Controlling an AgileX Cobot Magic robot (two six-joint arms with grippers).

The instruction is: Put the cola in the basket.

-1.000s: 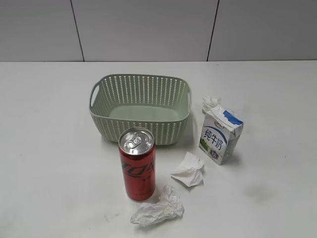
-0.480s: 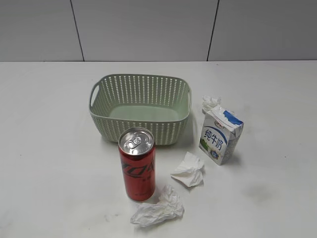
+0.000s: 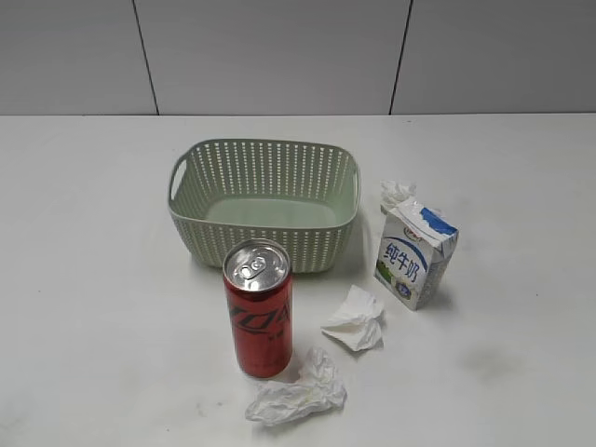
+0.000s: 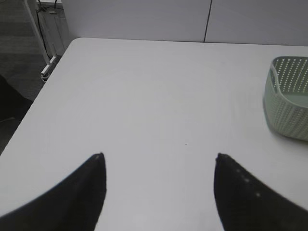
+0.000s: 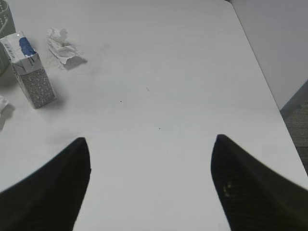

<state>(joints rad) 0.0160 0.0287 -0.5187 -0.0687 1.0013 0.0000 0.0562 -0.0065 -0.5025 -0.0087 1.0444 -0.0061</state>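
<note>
The red cola stands upright on the white table, just in front of the pale green basket, which holds nothing. Neither gripper shows in the exterior view. In the left wrist view my left gripper is open and empty over bare table, with the basket's end off to its right. In the right wrist view my right gripper is open and empty over bare table, well right of the milk carton. The cola is out of both wrist views.
A white-and-blue milk carton stands right of the basket. Crumpled tissues lie behind the carton, right of the can and in front of it. The table's left edge and right edge are near the grippers.
</note>
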